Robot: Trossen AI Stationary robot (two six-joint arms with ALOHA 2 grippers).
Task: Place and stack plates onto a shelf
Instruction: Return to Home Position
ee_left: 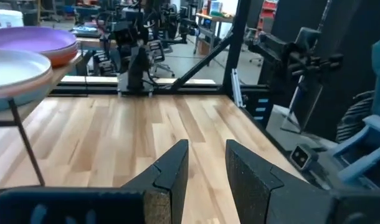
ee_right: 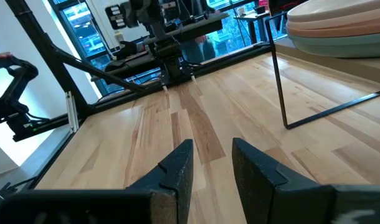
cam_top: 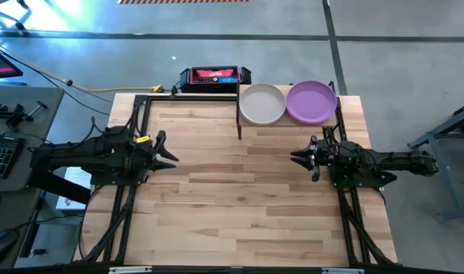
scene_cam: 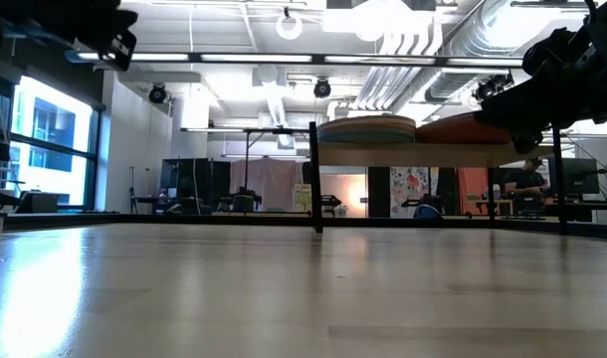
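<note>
Two plate stacks flat on shelf (scene_cam: pixel 403 155), just beside each other: cream-topped stack (cam_top: pixel 262 103), purple-topped stack (cam_top: pixel 311 102).

- A broad stretch of bare tabletop (cam_top: pixel 239 205) is left between the left gripper (cam_top: pixel 171 150) and the right gripper (cam_top: pixel 300 158), which are held well apart.
- The far edge is blocked by the shelf (scene_cam: pixel 403 155), on which two stacks of plates (cam_top: pixel 262 103) are set side by side.
- Passage is left beneath its board, between the thin black legs (scene_cam: pixel 314 184).
</note>
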